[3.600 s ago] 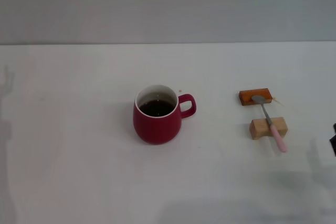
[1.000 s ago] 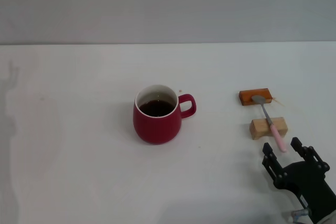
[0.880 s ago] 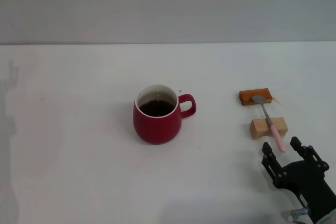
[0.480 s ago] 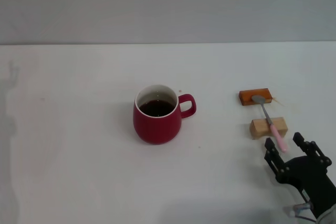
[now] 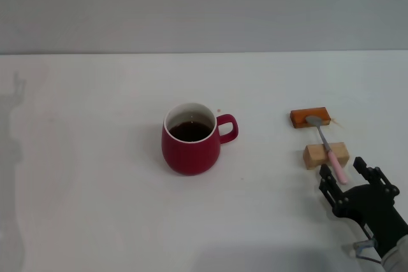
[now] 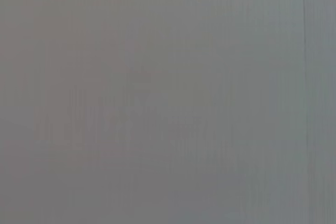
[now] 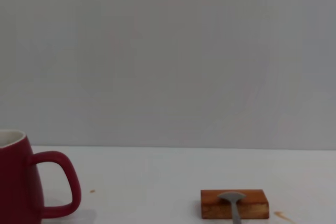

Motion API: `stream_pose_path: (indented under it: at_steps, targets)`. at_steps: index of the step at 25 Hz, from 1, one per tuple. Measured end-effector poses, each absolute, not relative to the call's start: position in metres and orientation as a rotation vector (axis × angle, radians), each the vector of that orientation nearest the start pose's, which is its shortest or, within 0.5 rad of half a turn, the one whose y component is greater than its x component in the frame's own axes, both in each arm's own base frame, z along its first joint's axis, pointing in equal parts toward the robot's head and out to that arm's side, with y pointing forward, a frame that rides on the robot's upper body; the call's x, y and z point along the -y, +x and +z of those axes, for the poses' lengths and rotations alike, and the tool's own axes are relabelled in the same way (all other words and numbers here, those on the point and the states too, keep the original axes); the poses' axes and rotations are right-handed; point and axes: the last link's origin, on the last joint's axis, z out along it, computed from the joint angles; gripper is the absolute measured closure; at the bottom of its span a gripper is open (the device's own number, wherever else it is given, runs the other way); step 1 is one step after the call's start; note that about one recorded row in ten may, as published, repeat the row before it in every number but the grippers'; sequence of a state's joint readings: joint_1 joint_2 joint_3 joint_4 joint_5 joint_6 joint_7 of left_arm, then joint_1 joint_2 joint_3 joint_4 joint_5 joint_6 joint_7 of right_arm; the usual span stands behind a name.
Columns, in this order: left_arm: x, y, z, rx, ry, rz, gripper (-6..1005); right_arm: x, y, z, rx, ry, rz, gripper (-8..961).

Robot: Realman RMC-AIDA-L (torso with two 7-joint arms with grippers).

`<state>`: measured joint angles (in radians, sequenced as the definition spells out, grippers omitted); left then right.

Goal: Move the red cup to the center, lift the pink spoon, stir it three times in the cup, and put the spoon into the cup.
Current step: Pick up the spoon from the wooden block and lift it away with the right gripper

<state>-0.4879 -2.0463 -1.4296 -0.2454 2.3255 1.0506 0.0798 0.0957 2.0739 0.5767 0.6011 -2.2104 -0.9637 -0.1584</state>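
- Head view: we've brought the right end effector (image 5: 344,174) in from off-frame, and over the last second it has crept up to the pink spoon (image 5: 330,153). Its fingers stand wide apart and empty, straddling the tip of the pink handle.
- The spoon itself hasn't budged. Its grey bowl rests on the orange block (image 5: 310,118), and its neck lies across the pale wooden block (image 5: 326,156), nearer us than the orange one.
- The red cup (image 5: 191,139) sits where it was, well to the left of the orange block, handle turned toward that block and dark liquid inside. We judge it already roughly central on the white counter (image 5: 95,157), so the spoon pick-up looks like the step in hand.
- Left wrist view: only blank grey. We see no left end effector anywhere.
- Right wrist view: the orange block (image 7: 234,204) with the spoon bowl (image 7: 232,199) on it lies straight ahead, and the cup (image 7: 21,182) sits off to one side. We read that as lined up along the spoon, closing not yet begun.
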Motion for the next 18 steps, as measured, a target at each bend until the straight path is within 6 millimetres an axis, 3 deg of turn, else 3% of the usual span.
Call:
stream_pose_path:
  at_steps: [18]
  targets:
    - [-0.3768, -0.3452, 0.0698, 0.551, -1.147, -0.592, 162, -0.2405, 0.3122, -0.0992, -0.704, -1.806, 0.563, 320]
